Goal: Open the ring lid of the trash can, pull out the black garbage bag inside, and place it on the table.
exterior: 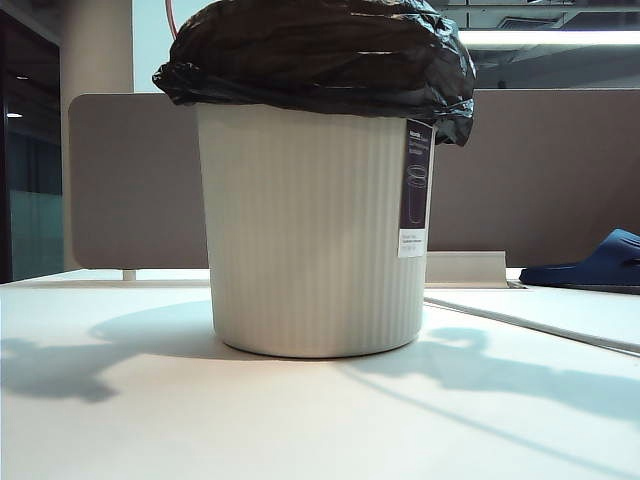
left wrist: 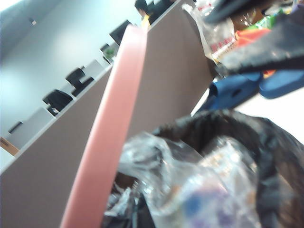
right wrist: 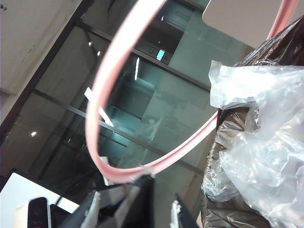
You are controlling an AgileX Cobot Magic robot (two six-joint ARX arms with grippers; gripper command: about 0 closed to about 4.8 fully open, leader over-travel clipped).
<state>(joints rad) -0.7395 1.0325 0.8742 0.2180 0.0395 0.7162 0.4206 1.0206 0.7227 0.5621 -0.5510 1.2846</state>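
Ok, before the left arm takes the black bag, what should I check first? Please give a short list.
1. The ring lid is lifted off the rim: ok, it stands raised.
2. The black garbage bag is folded over the rim of the trash can: ok.
3. The left gripper, by the bag's mouth, is open for a grasp: not ok, shut.
4. The trash can stands upright on the table: ok.
5. The bag is free of the lid: cannot tell.

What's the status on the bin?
Right gripper part open, empty. Ring lid lifted. Left gripper shut, empty, out of frame. Black garbage bag still in trash can.
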